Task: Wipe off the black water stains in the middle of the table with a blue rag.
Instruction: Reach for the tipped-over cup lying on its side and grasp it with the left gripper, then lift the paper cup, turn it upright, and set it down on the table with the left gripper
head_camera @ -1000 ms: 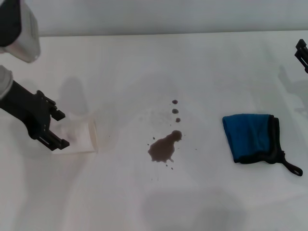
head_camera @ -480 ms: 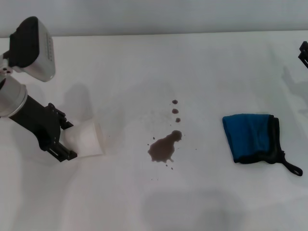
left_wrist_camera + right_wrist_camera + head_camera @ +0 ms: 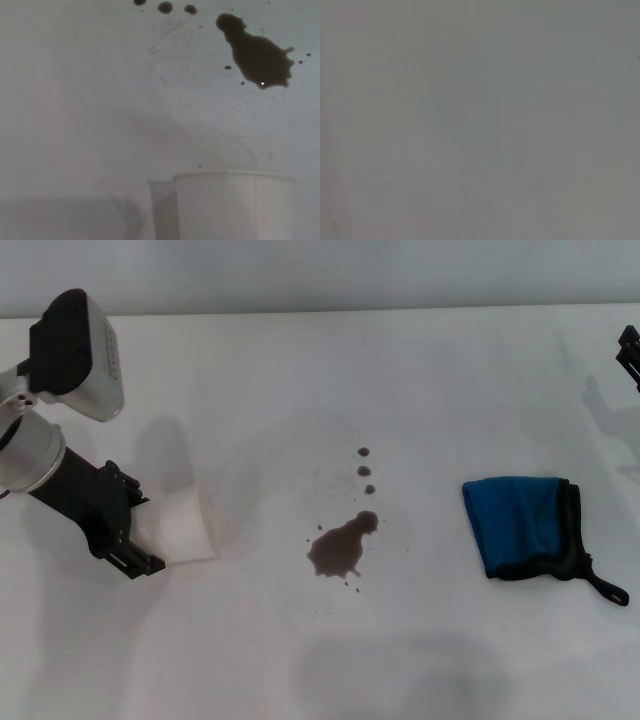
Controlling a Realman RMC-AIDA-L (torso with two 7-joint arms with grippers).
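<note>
White bench (image 3: 420, 370) carries black stains (image 3: 340, 548) mid-surface, blue rag (image 3: 520, 525) lying well to their right. Left claw (image 3: 135, 530) pinches a white cup (image 3: 180, 525). Right claw (image 3: 628, 352) at far edge, state unclear.

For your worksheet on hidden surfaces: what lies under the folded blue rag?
The blue rag lies flat on the white table, apart from the black water stains. Anything beneath its folds is covered and cannot be seen.
</note>
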